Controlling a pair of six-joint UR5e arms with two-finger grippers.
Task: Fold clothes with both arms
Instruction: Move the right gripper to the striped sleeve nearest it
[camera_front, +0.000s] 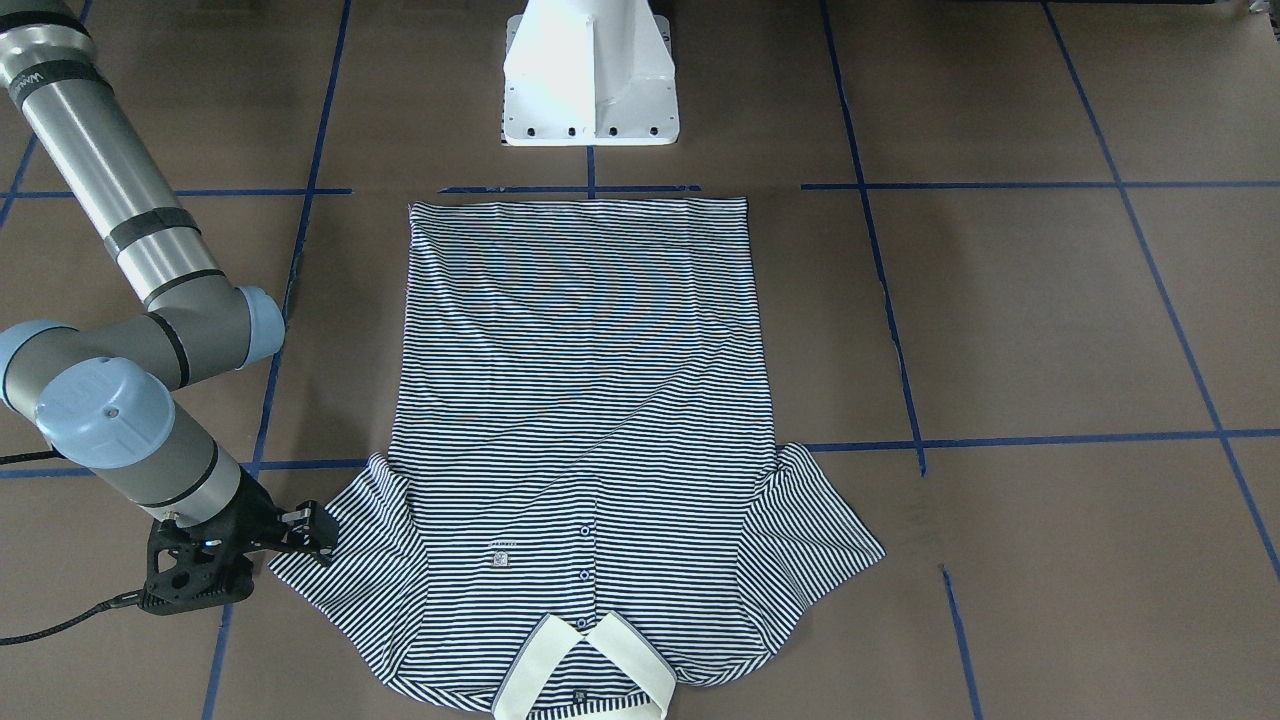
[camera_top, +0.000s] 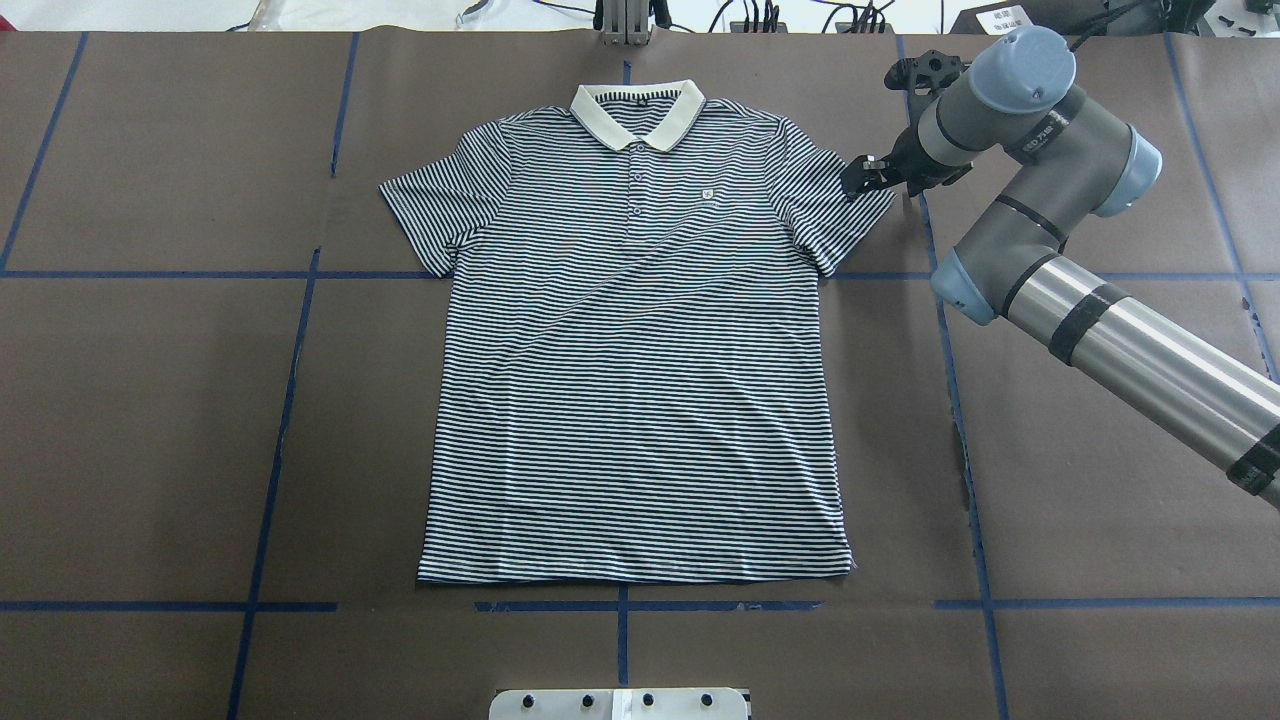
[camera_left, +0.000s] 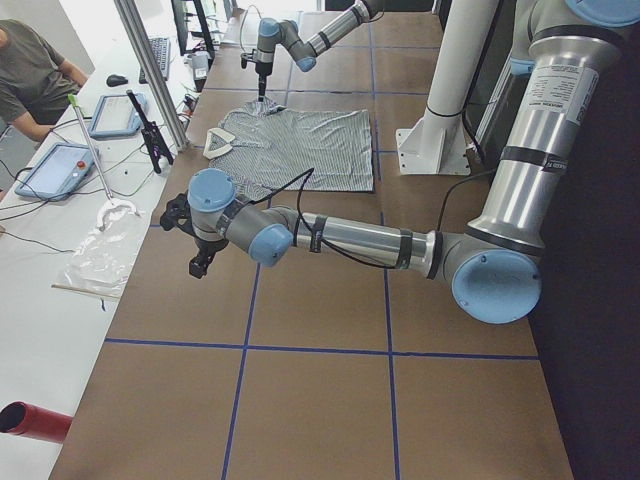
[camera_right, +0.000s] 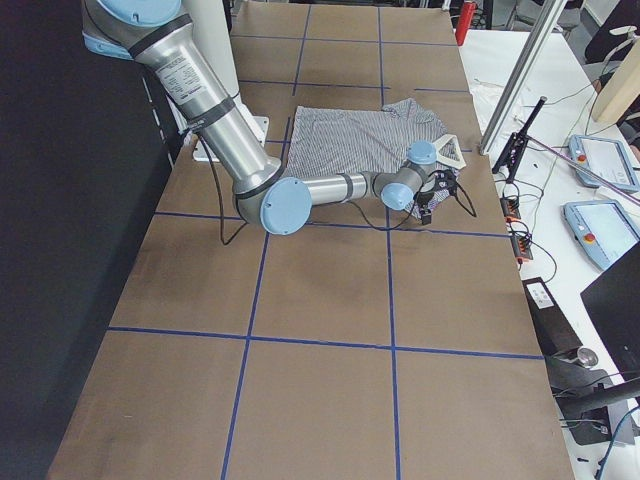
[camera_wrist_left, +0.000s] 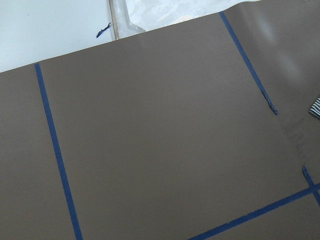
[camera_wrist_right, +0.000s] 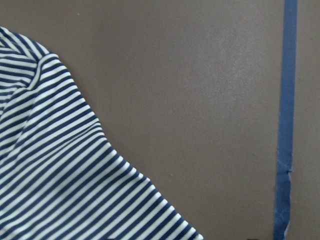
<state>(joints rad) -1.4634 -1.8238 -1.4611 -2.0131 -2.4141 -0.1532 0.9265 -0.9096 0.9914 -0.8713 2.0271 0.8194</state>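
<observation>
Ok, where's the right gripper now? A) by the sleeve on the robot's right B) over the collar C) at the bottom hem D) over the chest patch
A: the overhead view shows the right gripper at the outer edge of that sleeve.

We see the polo shirt (camera_top: 640, 380) as soft knit cloth, its collar (camera_top: 637, 112) matt. The table (camera_top: 150, 420) cover looks matt paper. The right arm (camera_top: 1140, 345) is brushed metal with smooth plastic caps (camera_top: 1020, 55).
</observation>
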